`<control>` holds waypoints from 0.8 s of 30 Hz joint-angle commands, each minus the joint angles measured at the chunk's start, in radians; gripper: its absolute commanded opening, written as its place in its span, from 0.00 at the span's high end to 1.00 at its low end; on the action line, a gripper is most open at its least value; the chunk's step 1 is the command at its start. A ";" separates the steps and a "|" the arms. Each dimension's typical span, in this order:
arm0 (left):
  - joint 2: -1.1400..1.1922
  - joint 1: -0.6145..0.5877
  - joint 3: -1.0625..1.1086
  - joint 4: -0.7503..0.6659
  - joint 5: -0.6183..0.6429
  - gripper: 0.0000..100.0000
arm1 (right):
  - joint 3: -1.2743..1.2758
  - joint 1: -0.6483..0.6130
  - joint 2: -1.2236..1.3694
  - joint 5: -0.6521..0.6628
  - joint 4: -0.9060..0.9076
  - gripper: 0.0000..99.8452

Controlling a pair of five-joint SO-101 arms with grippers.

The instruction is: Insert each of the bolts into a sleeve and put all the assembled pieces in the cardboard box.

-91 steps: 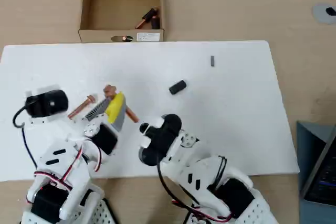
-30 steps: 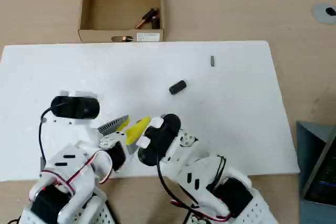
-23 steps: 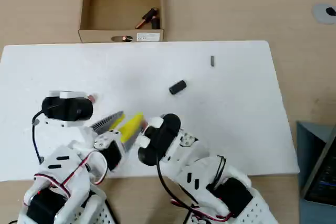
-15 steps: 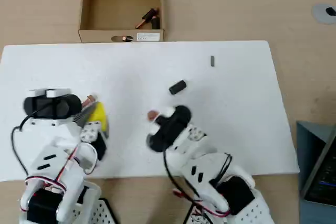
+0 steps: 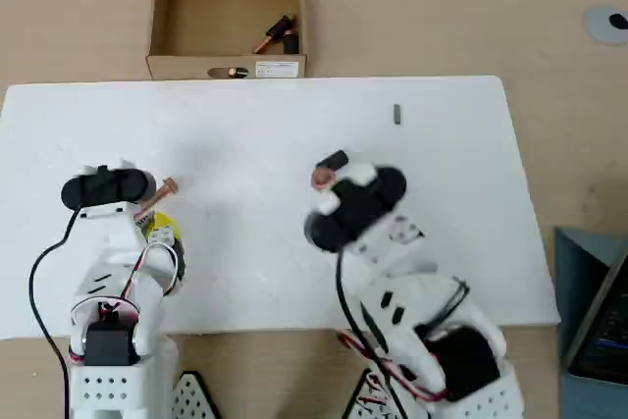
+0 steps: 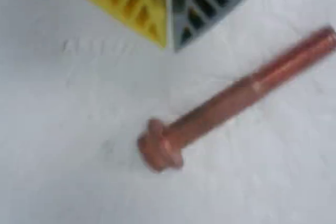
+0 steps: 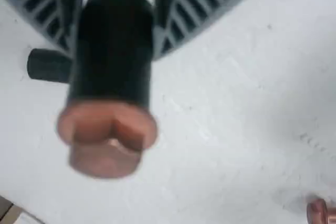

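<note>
Now, your right gripper (image 7: 113,35) clamped on a sleeved bolt (image 7: 107,124), your left gripper (image 6: 169,38) seemingly closed, empty, tips beside a loose bolt (image 6: 231,103).

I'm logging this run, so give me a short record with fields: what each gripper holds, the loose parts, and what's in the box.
left gripper: shut, empty, tips close to the loose bolt
loose bolt: lying flat on the white mat
right gripper: shut on the held sleeve
held sleeve: black, inserted bolt through it, head sticking out
loose sleeve: on the mat beside the right gripper
cardboard box: assembled pieces by one side wall; count unclear
</note>
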 commanded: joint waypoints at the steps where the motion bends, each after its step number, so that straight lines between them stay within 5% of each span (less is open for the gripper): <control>1: -0.007 -0.011 0.009 -0.021 -0.003 1.00 | -0.228 0.024 0.249 -0.002 -0.077 0.99; 24: -0.007 -0.012 0.071 -0.018 -0.003 1.00 | -1.213 0.111 1.549 0.003 -0.433 0.99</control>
